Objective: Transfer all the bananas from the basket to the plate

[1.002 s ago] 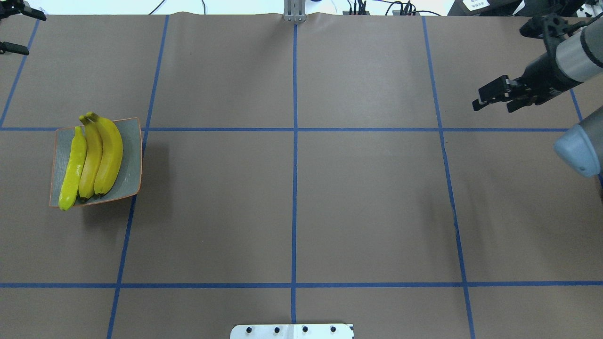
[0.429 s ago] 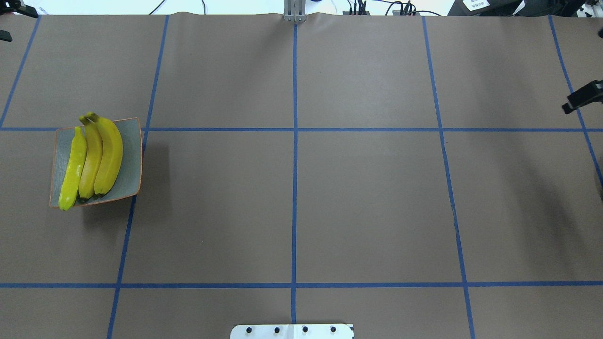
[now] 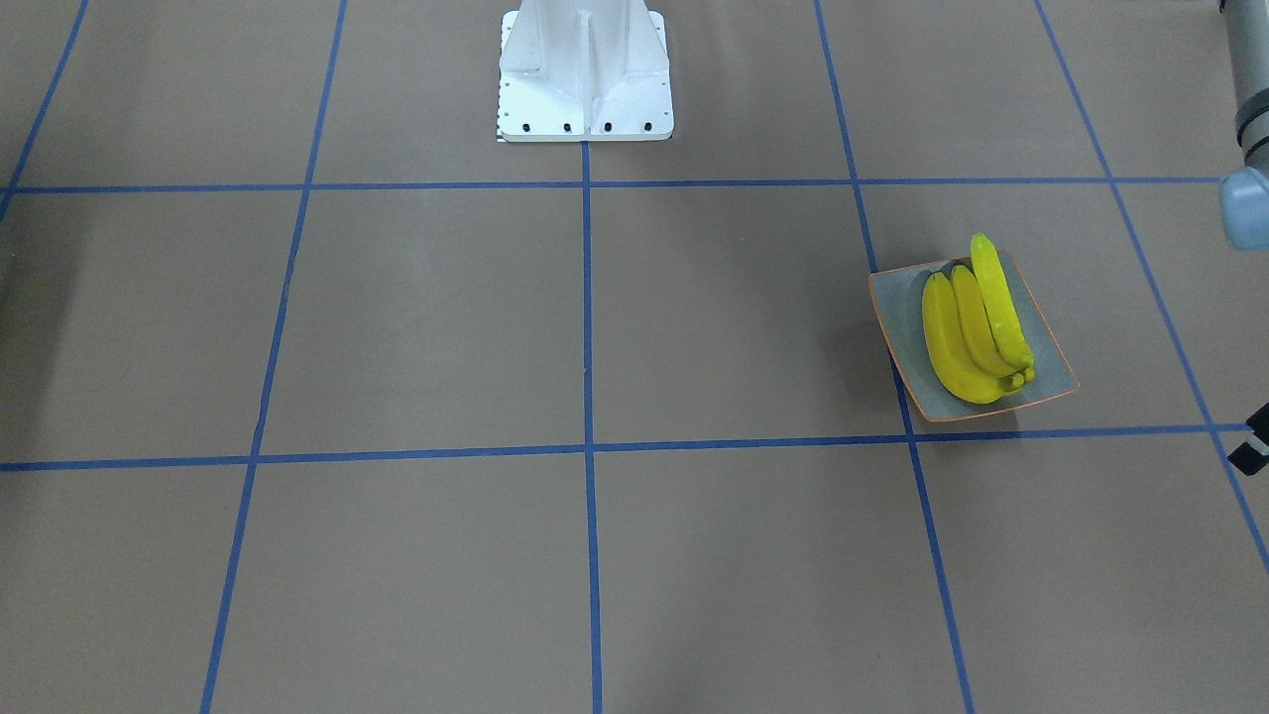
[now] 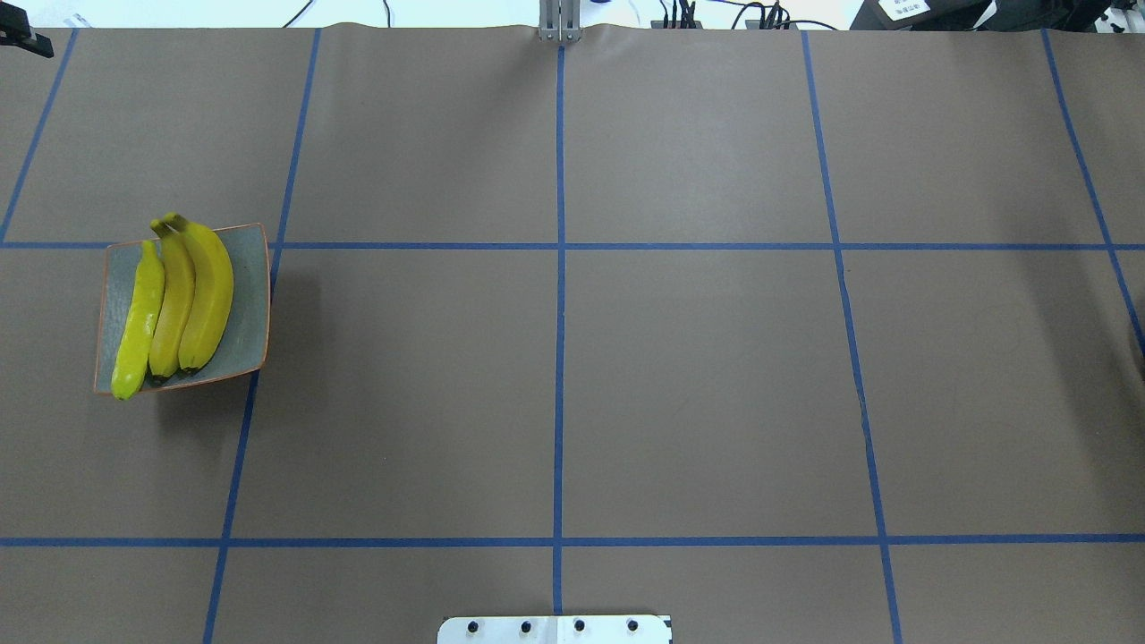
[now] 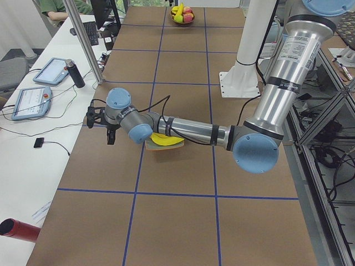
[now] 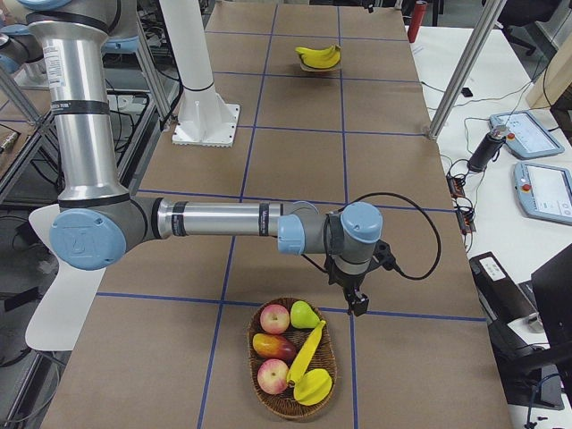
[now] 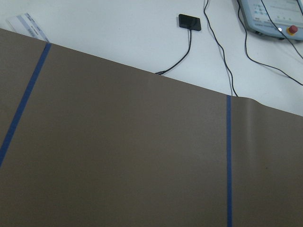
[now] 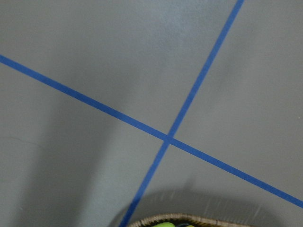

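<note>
Three yellow bananas lie side by side on the grey-blue plate with an orange rim, at the table's left; they also show in the front view on the plate. A fourth banana lies in the wicker basket in the exterior right view. My right gripper hangs just past the basket's far rim, and it is open. The basket rim edges the right wrist view. My left gripper is beyond the plate, near the table's far edge; only a sliver shows overhead.
The basket also holds red apples, a green pear and other fruit. The white robot base stands at the table's middle. Blue tape lines grid the brown table. Tablets and cables lie off the table's far side.
The right gripper has moved right and left the overhead view. The left gripper has drawn further into the top-left corner. Plate and bananas have not moved.
</note>
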`<state>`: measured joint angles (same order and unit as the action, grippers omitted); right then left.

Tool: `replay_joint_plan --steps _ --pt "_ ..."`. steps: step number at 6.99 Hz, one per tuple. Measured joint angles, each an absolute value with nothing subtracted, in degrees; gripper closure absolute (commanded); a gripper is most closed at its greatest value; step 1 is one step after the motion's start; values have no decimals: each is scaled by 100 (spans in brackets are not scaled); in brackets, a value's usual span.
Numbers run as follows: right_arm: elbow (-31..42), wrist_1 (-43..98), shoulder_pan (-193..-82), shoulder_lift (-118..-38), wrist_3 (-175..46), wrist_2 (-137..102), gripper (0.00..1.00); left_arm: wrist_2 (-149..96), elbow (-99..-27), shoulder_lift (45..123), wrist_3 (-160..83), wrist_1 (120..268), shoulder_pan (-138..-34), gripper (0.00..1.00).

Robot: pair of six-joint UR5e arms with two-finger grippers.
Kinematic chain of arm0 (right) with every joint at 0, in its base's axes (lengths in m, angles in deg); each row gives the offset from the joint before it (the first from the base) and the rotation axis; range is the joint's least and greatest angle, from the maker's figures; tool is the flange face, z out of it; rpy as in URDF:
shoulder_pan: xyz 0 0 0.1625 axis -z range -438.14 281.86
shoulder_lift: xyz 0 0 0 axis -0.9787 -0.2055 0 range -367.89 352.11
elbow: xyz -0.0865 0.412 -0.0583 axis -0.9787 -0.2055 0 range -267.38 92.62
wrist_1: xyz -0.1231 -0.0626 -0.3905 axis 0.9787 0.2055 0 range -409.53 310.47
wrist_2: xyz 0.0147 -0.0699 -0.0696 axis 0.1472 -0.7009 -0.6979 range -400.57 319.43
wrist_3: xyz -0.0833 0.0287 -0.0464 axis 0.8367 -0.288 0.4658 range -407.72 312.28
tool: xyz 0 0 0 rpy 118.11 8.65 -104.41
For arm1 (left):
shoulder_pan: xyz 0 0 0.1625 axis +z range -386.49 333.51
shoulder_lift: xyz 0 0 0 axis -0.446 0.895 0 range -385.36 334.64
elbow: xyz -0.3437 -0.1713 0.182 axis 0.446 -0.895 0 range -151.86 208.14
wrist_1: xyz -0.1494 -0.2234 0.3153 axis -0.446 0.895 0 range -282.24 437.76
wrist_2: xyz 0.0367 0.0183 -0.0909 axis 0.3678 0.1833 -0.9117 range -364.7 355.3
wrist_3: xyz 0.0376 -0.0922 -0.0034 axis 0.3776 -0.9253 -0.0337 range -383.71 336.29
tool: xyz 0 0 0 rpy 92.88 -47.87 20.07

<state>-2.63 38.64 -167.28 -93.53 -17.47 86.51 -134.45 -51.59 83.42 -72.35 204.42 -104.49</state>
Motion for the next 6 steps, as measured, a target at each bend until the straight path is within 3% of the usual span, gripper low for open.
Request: replay_joint_plan --steps 4,6 --pt "-807 3753 -16978 -9708 -359 7998 0 -13199 -5506 8157 -6776 20004 -10409 0" --pt "-1415 3231 -16979 -9726 -207 7890 1 -13145 -5571 8127 -6774 20002 -10368 0"
